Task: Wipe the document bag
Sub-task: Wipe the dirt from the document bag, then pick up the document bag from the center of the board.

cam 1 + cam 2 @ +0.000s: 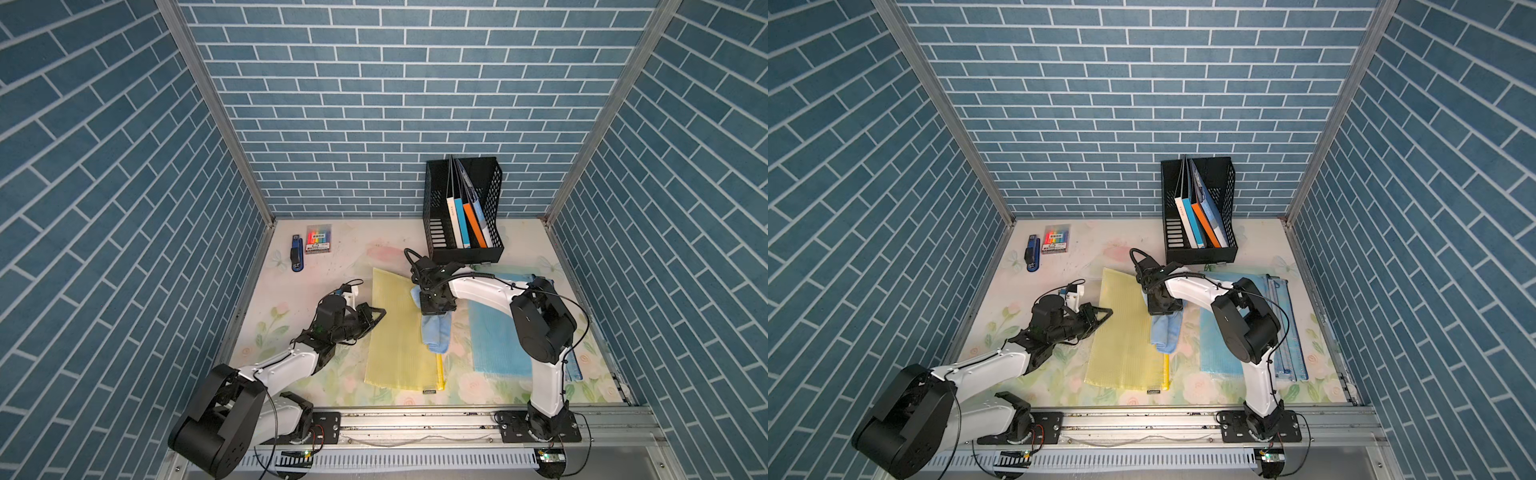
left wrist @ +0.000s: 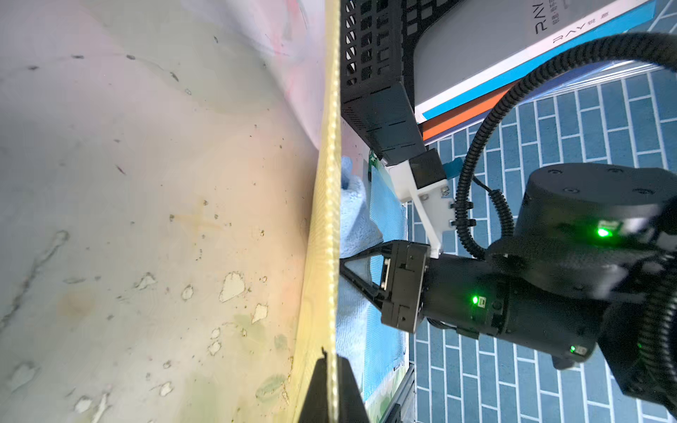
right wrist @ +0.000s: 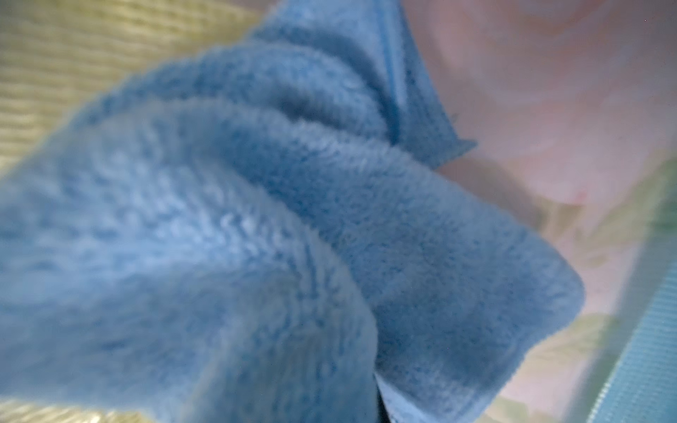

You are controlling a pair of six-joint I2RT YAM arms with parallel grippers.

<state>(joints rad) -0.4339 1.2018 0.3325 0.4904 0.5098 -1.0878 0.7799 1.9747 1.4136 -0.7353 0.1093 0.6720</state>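
Note:
A yellow mesh document bag (image 1: 397, 345) lies mid-table, also seen in a top view (image 1: 1125, 353). My left gripper (image 1: 380, 314) is shut on the bag's left edge; in the left wrist view the jaws (image 2: 331, 362) pinch that edge (image 2: 326, 219), which is raised and seen edge-on. My right gripper (image 1: 436, 316) points down over the bag's right side, shut on a crumpled light-blue cloth (image 1: 436, 338). The cloth (image 3: 256, 238) fills the right wrist view and hides the fingers. It rests partly on the yellow bag (image 3: 73, 55).
Blue mesh document bags (image 1: 494, 340) lie to the right, under the right arm. A black file holder (image 1: 461, 208) with books stands at the back, just behind the right wrist. A blue stapler (image 1: 296, 254) and a marker pack (image 1: 319, 240) sit at the back left.

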